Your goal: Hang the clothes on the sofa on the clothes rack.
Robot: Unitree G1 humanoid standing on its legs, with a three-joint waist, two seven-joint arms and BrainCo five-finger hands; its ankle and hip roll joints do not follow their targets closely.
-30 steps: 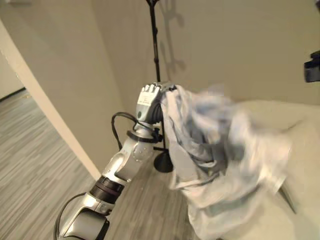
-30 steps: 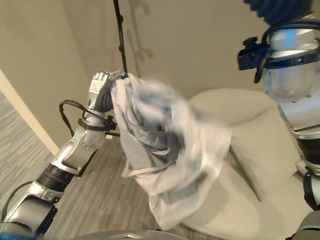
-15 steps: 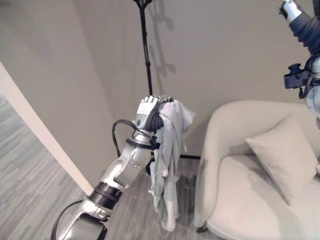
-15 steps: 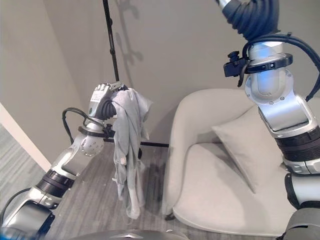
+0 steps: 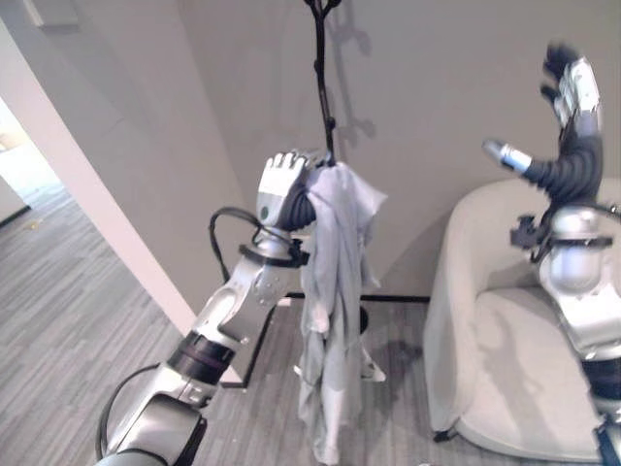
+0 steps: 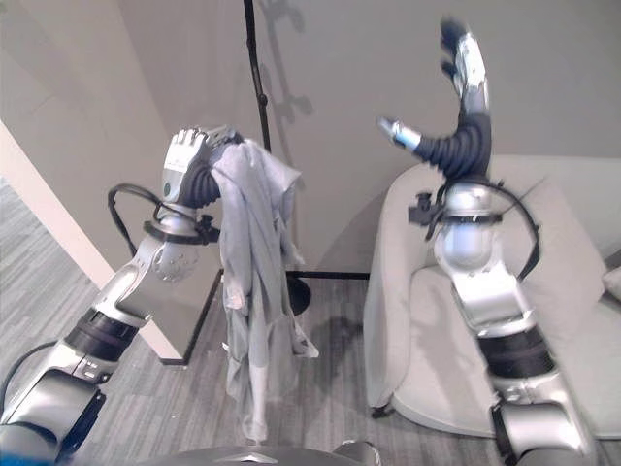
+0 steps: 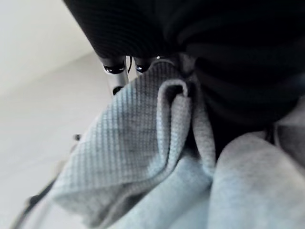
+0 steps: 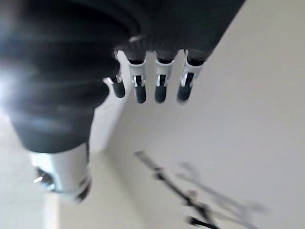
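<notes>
A light grey garment [image 5: 335, 291] hangs down long and limp from my left hand [image 5: 281, 189], which is raised and shut on the cloth's top. In the left wrist view the ribbed cloth [image 7: 143, 157] is bunched under that hand's fingers [image 7: 116, 69]. The black clothes rack pole [image 5: 320, 68] rises just behind the hand and garment, and its round base [image 6: 296, 291] stands on the floor. Whether the cloth touches the pole I cannot tell. My right hand [image 6: 466, 68] is held high above the cream sofa [image 6: 582, 291], fingers [image 8: 159, 90] straight and holding nothing.
A white wall edge [image 5: 107, 214] juts out on the left, near my left arm. Grey plank floor [image 5: 58, 320] spreads below. The beige wall stands close behind the rack. A cushion [image 6: 613, 282] lies at the sofa's right end.
The garment stopped swinging in front of the sofa and now hangs straight from my left hand by the pole. My right arm swung in over the sofa, hand raised. The camera has shifted.
</notes>
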